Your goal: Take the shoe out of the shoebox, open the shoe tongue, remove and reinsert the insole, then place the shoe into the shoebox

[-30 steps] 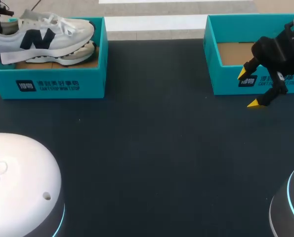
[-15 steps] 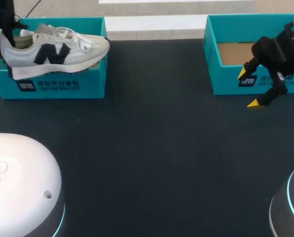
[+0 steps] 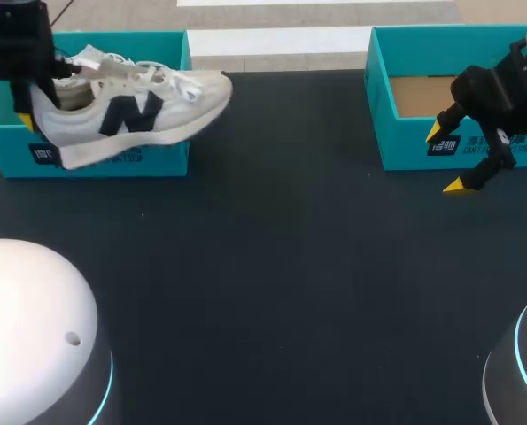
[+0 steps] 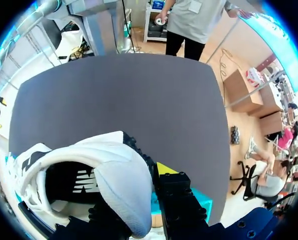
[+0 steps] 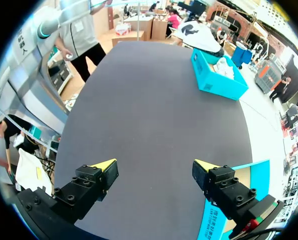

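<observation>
L gripper (image 3: 38, 106) pinches the heel of the white-and-navy fabric sneaker (image 3: 135, 111), toe jutting ahead. Prob. light, soft-sided; heel is the firm hold. R gripper (image 3: 445, 158) gapes empty.

Matt cloth shoe (image 3: 139, 111), cardboard shoebox (image 3: 2, 142)

Sneaker (image 3: 135, 119) hangs over the left shoebox (image 3: 6, 155) front wall; second shoebox (image 3: 405, 142) sits far right on the bench (image 3: 272, 266).
</observation>
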